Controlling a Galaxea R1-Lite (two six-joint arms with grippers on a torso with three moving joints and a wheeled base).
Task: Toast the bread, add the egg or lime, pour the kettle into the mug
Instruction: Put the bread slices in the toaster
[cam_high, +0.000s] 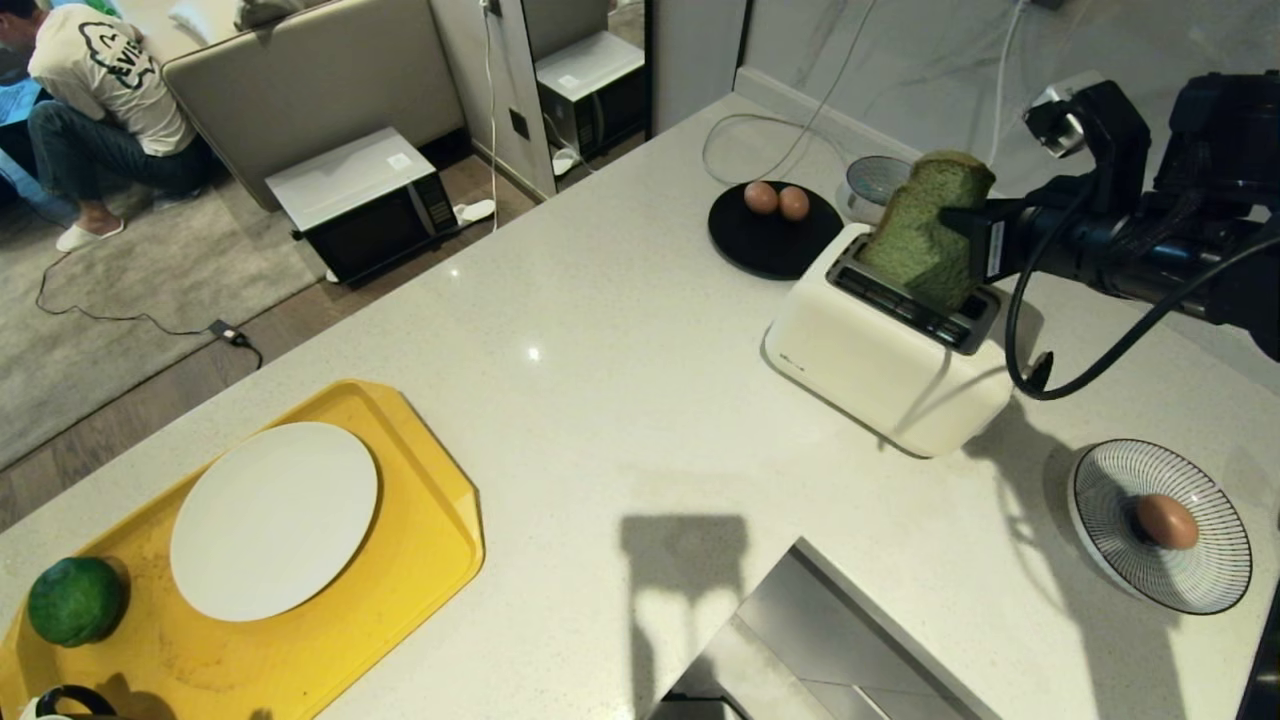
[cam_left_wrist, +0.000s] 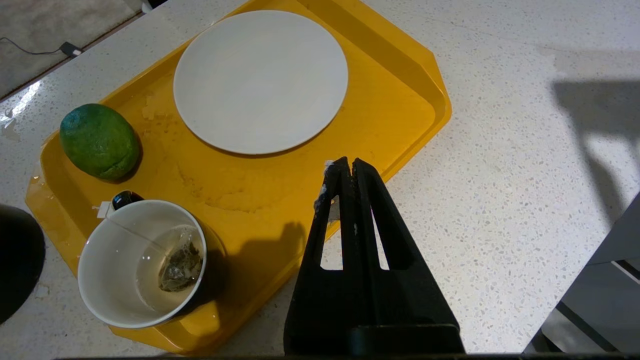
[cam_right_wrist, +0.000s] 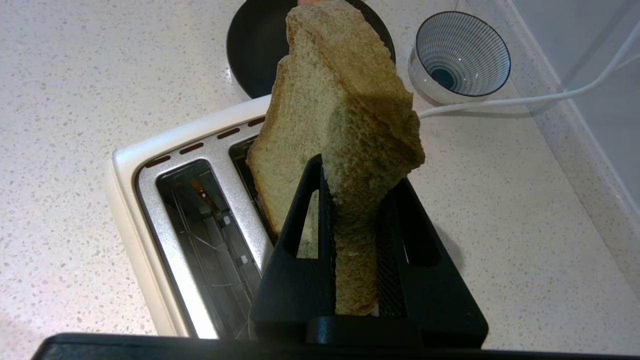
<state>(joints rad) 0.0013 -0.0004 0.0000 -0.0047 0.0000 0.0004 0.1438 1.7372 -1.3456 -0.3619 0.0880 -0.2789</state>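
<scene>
The green bread stands tilted over the white toaster, its lower end in the slot nearer the wall. My right gripper is shut on the slice's edge. Two eggs lie on a black plate, and another egg sits in a striped dish. The lime and the mug, which holds a tea bag, are on the yellow tray. Only a black edge of the kettle shows. My left gripper hangs shut and empty over the tray's edge.
A white plate lies on the tray. A patterned bowl and a white cable lie behind the toaster by the wall. A metal sink edge is at the counter's front. A person crouches on the floor far left.
</scene>
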